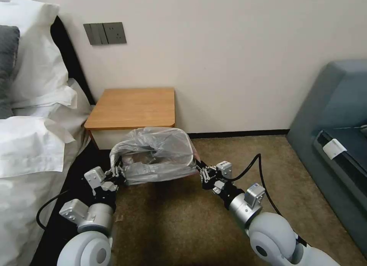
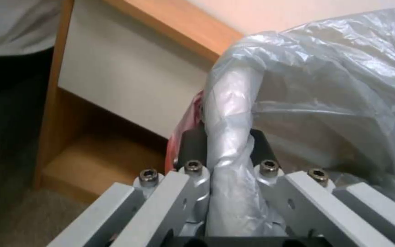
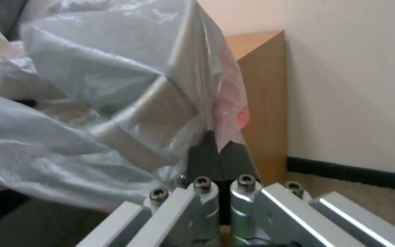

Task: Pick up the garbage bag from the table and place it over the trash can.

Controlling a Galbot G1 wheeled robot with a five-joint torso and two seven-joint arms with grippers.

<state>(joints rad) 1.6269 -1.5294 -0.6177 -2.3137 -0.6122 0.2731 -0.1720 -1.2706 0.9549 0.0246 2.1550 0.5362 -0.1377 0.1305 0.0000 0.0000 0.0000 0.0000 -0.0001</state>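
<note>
i see the table (image 1: 132, 107) bare by the far wall. the garbage bag (image 1: 155, 155) drapes the trash can (image 3: 156, 113) just in front of it — stretched wide so its mouth clears the rim. left gripper (image 1: 116, 176) and right gripper (image 1: 202, 171) each clamp an edge. the rim seems covered. bed (image 1: 30, 143) crowds my left.

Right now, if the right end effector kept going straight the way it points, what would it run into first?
Most likely the bagged corner of the trash can: the right end effector, shut on the garbage bag, points up-left at it. Past that stands the table. Depth is hard to judge.
</note>
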